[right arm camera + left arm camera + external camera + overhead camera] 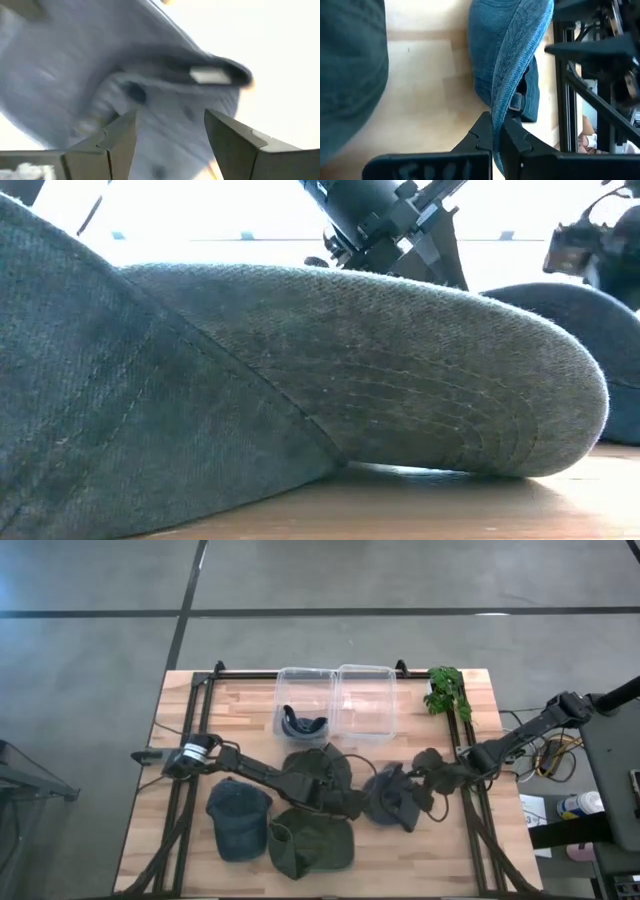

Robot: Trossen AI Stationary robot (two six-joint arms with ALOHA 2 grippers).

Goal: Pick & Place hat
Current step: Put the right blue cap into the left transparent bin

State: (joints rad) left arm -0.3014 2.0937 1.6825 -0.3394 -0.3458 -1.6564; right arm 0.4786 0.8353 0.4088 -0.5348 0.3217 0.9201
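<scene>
Several caps lie on the table. A blue-grey cap (393,797) sits right of the middle, between my two grippers. My left gripper (357,805) reaches in from the table's left and is shut on this cap (505,60). My right gripper (425,783) comes from the table's right and is open, its fingers on either side of the cap's body (165,115); I cannot tell whether they touch it. A white label (210,75) shows inside the cap. Another dark cap (301,723) lies in the left clear bin (304,703). My left gripper pinches the blue-grey cap's stitched edge (498,125) between its two shut fingers (515,142). It comes slanting down from the table's left. The edge runs away from the fingers on its side, with the strap buckle (517,101) just beyond. The cap's body lies over the table.
A denim-blue cap (238,820) and an olive cap (312,845) lie near the front edge; the olive cap's brim (380,370) fills the low view. A dark green cap (318,770) is at mid-table. A second clear bin (364,700) and a plant (447,690) stand at the far side.
</scene>
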